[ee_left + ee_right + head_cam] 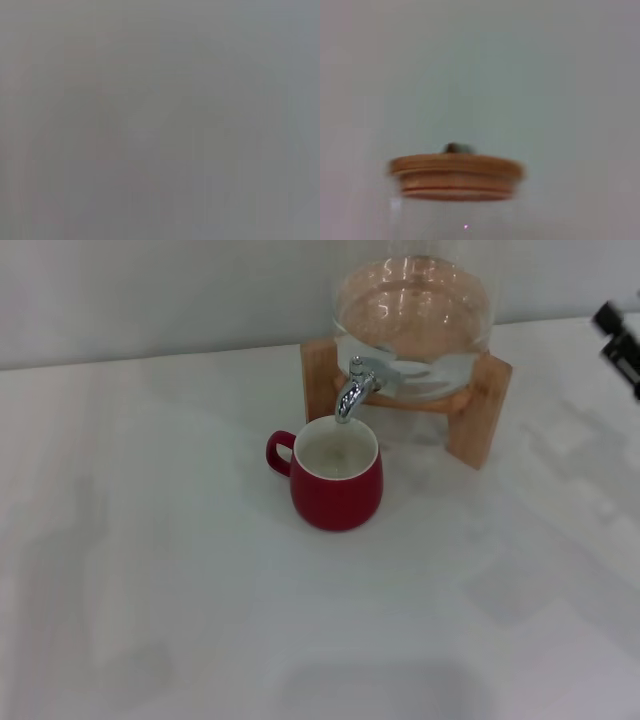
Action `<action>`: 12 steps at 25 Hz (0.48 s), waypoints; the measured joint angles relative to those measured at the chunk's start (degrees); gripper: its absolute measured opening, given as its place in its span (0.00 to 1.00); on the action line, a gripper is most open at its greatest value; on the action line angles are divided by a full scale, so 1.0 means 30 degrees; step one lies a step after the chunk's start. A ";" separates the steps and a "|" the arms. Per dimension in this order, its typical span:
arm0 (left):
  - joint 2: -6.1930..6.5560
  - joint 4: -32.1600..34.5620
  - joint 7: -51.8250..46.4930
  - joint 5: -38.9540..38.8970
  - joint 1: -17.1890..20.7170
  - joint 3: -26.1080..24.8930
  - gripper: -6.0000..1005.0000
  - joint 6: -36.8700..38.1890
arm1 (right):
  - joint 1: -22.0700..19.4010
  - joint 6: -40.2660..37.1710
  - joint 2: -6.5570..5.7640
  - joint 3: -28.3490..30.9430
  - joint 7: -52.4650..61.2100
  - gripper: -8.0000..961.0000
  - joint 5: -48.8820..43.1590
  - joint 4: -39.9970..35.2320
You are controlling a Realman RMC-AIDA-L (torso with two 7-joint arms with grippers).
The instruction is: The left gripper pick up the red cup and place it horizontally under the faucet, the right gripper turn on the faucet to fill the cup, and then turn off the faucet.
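Standing upright on the white table (150,590), the cup (336,485) sits just in front of the faucet (355,390), its open mouth right beneath the spout tip and its loop handle pointing away from the faucet toward the robot's left. Its white inside shows, but whether liquid is in it cannot be told. No gripper touches the cup.

Behind the faucet is the glass jar (415,305), resting on a wooden stand (478,405) whose 2 legs sit either side of the faucet. The faucet's lever sits on top of the curved spout, pointing back toward the jar; its setting cannot be read.

Well to the right of the faucet, at the edge of the head view, is the right gripper (620,345), raised off the table and apart from jar and stand; only a black part of it shows, so whether its fingers are apart or together cannot be told. Its wrist view shows the jar's wooden lid (456,176) with a small dark knob (457,148) on top

The left gripper appears in no view; its wrist view shows only flat grey
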 joint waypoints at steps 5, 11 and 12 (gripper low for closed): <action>0.0018 -0.0392 0.0005 0.0005 -0.0518 -0.0191 0.76 0.0395 | 0.0119 0.0348 0.0020 -0.0218 0.1276 0.69 -0.2217 -0.0007; 0.0031 -0.0933 -0.0015 0.0009 -0.1065 -0.0215 0.89 0.0439 | 0.0755 0.0306 0.0050 -0.1855 0.1849 0.69 -0.3041 -0.0021; 0.0031 -0.0951 -0.0017 0.0008 -0.1095 -0.0219 0.89 0.0439 | 0.0898 0.0256 0.0062 -0.2153 0.1881 0.69 -0.3048 0.0018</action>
